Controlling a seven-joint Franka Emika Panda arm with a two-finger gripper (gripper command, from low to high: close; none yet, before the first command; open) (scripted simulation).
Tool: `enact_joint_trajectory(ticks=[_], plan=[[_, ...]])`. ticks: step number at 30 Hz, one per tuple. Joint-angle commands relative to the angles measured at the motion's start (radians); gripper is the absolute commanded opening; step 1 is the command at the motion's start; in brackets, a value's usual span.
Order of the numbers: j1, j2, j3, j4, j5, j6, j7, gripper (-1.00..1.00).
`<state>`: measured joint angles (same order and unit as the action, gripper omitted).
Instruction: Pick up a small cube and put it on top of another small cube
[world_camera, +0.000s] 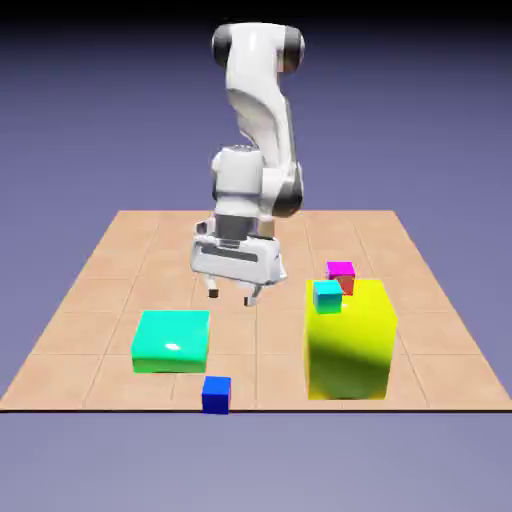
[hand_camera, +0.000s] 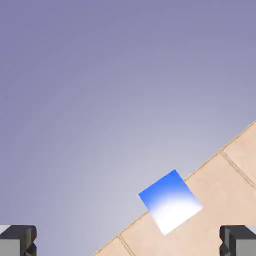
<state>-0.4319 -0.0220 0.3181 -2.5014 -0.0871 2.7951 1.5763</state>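
Small cube at table edge, apart from spread, empty end effector.

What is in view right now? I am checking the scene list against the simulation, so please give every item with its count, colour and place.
small cube: 1, deep blue, near edge of the table, in front of the teal block; also seen in the hand view.
teal block: 1, teal-green, flat, on the exterior view's left.
yellow block: 1, yellow, tall, on the exterior view's right.
cyan cube: 1, cyan, by the yellow block's top.
magenta cube: 1, magenta, behind the cyan cube.
table: 1, tan tiles.
gripper: 1, white with grey fingertips, open, above the table, holding nothing.
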Motion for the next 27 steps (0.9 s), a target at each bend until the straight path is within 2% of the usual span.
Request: enact_joint_trajectory(ticks=[1, 17, 23, 24, 27], plan=[[-0.019, 0.029, 0.017, 0.016, -0.005, -0.013, 0.044, 0.00], [-0.385, 0.484, 0.281, 0.272, -0.077, -0.214, 0.738, 0.00], [-0.273, 0.644, 0.162, 0.306, -0.170, -0.084, 0.798, 0.00], [-0.273, 0.644, 0.162, 0.306, -0.170, -0.084, 0.798, -1.00], [-0.324, 0.572, 0.215, 0.291, -0.128, -0.142, 0.771, -1.00]])
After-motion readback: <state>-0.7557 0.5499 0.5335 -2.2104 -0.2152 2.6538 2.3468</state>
